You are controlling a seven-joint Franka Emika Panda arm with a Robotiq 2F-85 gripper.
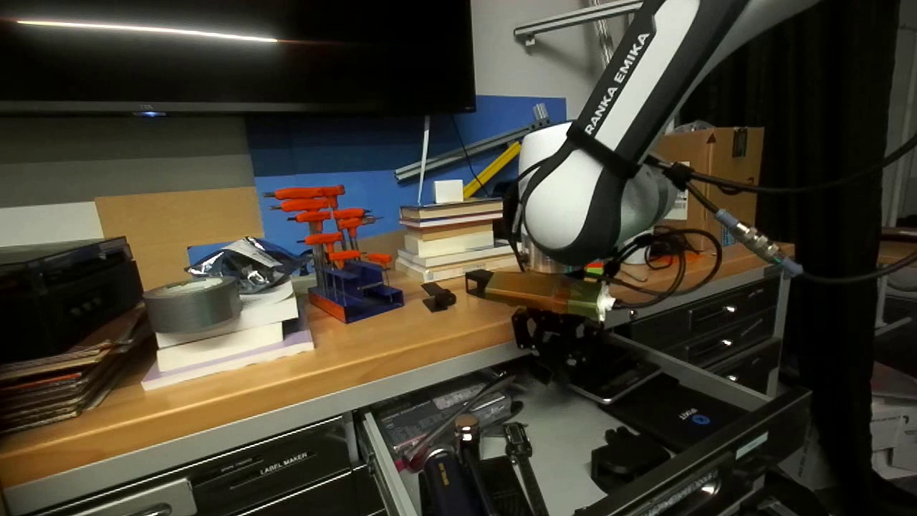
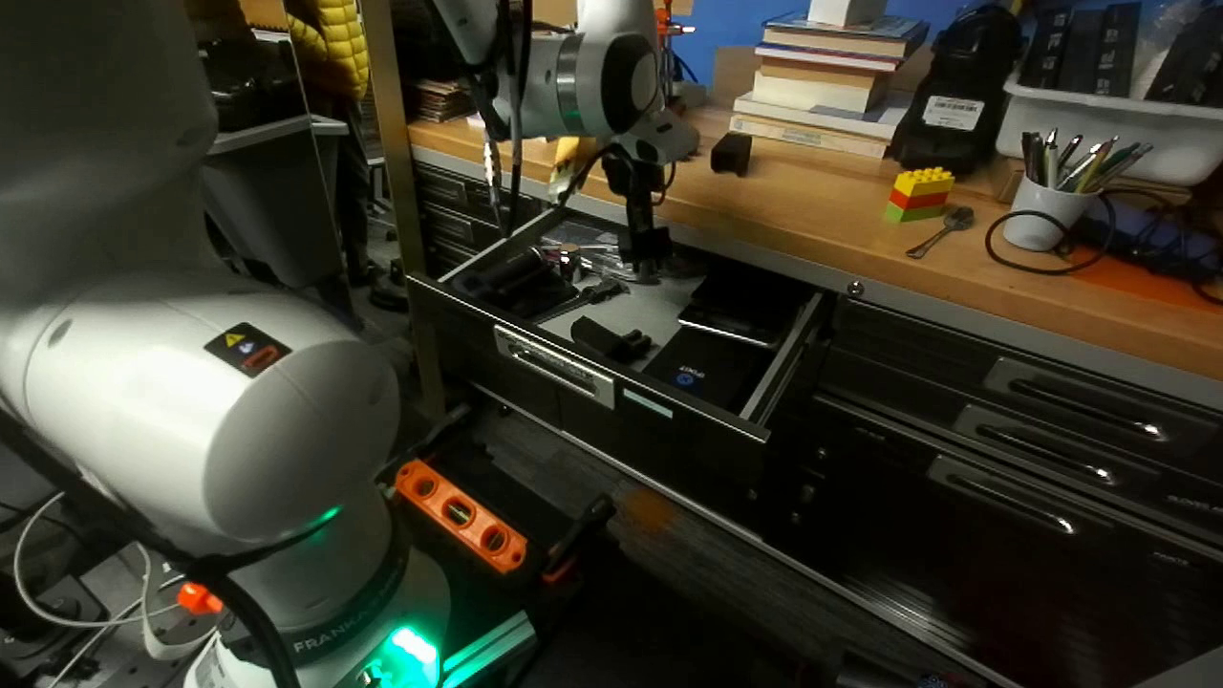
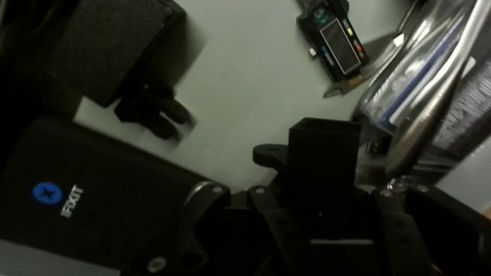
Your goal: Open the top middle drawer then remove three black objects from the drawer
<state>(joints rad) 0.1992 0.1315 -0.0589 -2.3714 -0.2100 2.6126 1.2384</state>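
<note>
The top middle drawer stands pulled out, its side wall showing. Inside it, in the wrist view, my gripper is shut on a black block with a rounded tab sticking out at its side. That block hangs under the gripper in an exterior view; whether it touches the drawer floor I cannot tell. Another black block with two rounded prongs lies on the drawer floor near the drawer front, also seen as a dark block. On the bench sits a small black piece and a black block.
A black IFIXIT case and a flat dark device lie in the drawer beside the gripper. Calipers, a hammer and plastic bags are on its opposite side. Stacked books and an Allen-key stand occupy the bench.
</note>
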